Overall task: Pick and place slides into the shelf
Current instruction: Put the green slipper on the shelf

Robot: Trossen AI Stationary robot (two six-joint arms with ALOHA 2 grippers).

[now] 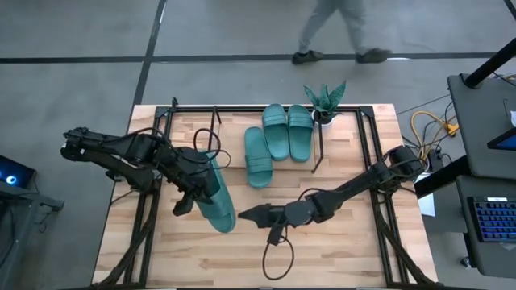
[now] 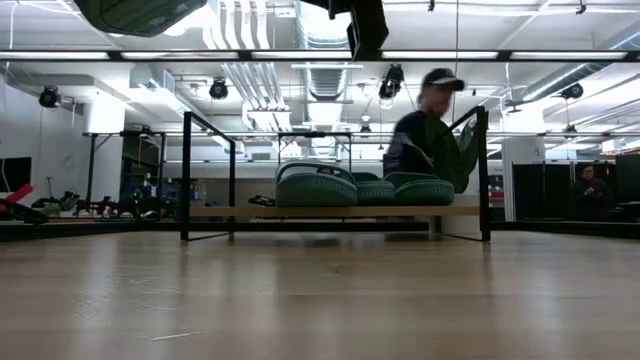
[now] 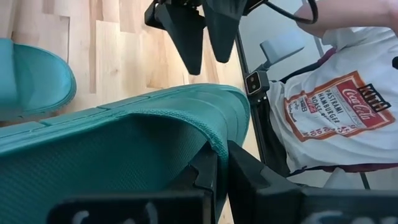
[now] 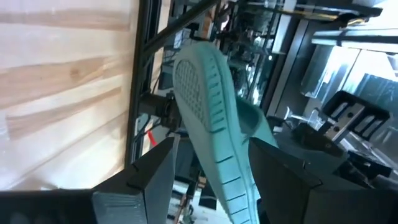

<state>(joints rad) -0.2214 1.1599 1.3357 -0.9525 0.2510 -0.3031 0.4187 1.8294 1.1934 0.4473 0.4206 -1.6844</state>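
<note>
One teal slide is lifted clear of the table in my left gripper, which is shut on it; the low view shows it at the top edge. Three more slides lie on the shelf's wood board, side by side. My right gripper is open and hovers level near the held slide's near end, fingers pointing toward the table's left. In the right wrist view the slide's ribbed sole shows beyond the open fingers, apart from them. My left gripper pinches the slide's wide strap at its edge between the two fingers. It comes at the slide from the table's left side. The slide is lifted clear of the table and tilted, its length running from far to near.
A spiky potted plant stands at the shelf's far right corner. Black frame rods run along the table's left and right sides. A person walks past beyond the far edge. Bare wood lies toward the near edge.
</note>
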